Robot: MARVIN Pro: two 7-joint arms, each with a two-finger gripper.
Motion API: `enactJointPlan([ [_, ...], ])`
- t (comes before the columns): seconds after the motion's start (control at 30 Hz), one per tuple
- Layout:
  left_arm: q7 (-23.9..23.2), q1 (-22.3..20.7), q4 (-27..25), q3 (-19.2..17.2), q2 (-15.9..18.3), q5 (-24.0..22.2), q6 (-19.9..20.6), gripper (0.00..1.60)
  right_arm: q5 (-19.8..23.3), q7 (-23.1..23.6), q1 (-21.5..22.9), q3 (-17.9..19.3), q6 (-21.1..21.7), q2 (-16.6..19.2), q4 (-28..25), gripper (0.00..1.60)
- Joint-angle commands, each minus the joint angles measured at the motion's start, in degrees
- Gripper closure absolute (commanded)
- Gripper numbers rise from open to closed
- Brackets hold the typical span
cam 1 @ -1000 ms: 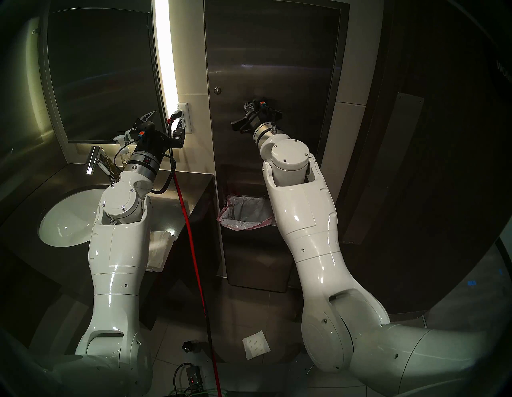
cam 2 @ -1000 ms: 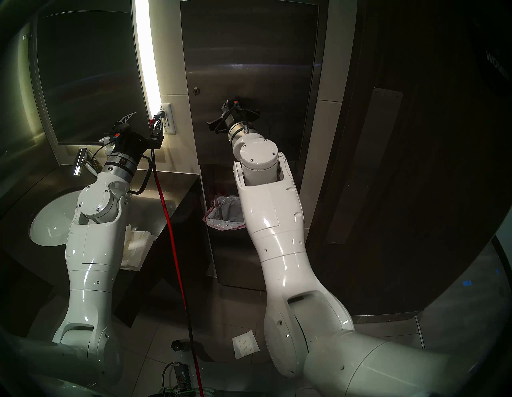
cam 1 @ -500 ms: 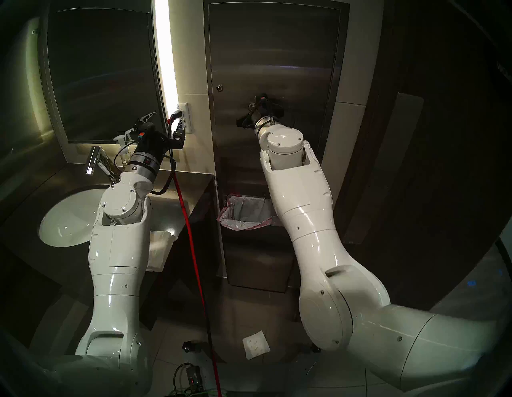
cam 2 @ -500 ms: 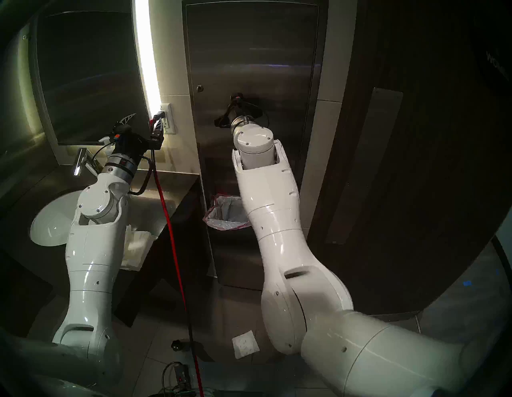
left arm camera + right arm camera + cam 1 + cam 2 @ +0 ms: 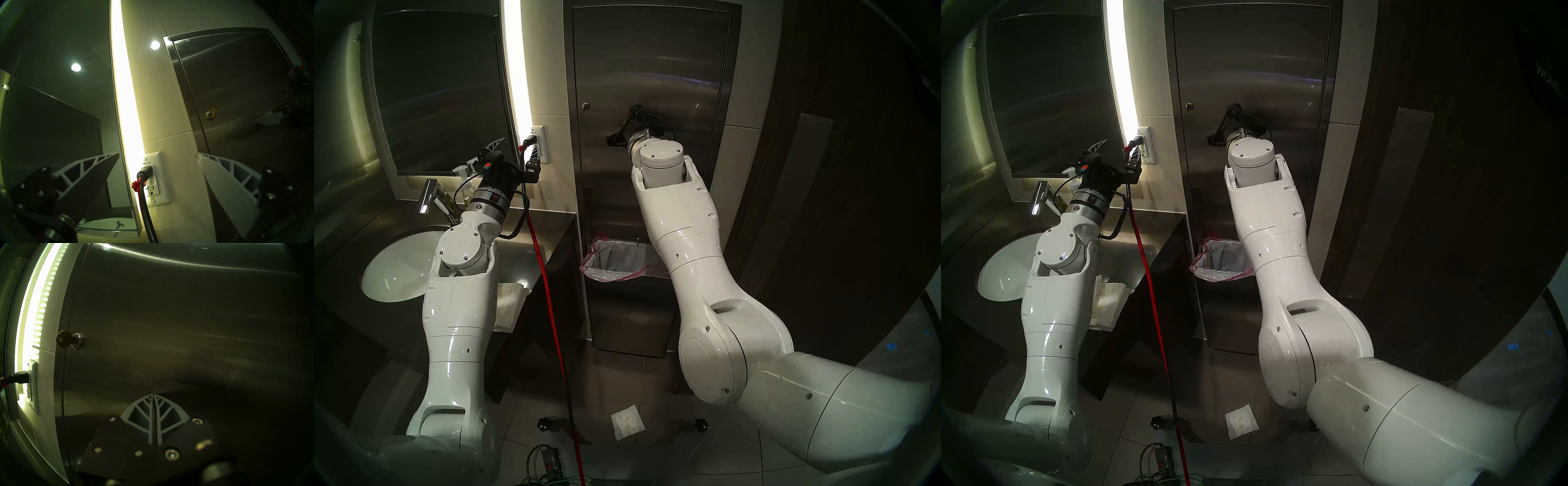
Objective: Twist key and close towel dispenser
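Brushed steel fronts the towel dispenser; its door sits nearly flush. The key stands in the lock by the door's left edge, untouched. The right gripper, fingers pressed together, sits at the panel right of the key, apparently pushing it home. The left gripper, fingers spread and empty, hovers by the wall outlet, clear of the work.

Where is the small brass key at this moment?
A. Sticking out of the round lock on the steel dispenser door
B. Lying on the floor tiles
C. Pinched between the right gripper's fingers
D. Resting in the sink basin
A: the right wrist view shows the key sticking out of the round lock on the towel dispenser door, while the right gripper is shut and apart from it.
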Motion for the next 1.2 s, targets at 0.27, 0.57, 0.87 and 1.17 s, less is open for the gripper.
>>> enactJointPlan([
  [0.27,0.0,-1.3,-0.8,0.1,0.2,0.1,-0.2,0.0,-3.0,-3.5,1.5,-6.7,-7.7,-5.0,-5.0,1.6],
  [0.57,0.0,-1.2,-0.7,0.1,0.3,0.0,-0.2,0.0,-4.5,-5.9,-5.0,-10.8,-10.9,-2.4,-8.2,1.6],
  [0.87,0.0,-1.0,-0.7,0.2,0.4,0.0,-0.2,0.0,-5.0,-8.0,-11.1,-12.9,-10.7,-0.3,-8.6,1.6],
  [1.17,0.0,-1.1,-0.7,0.2,0.5,-0.1,-0.2,0.0,-5.9,-10.6,-19.1,-16.3,-12.3,1.9,-12.9,1.6],
])
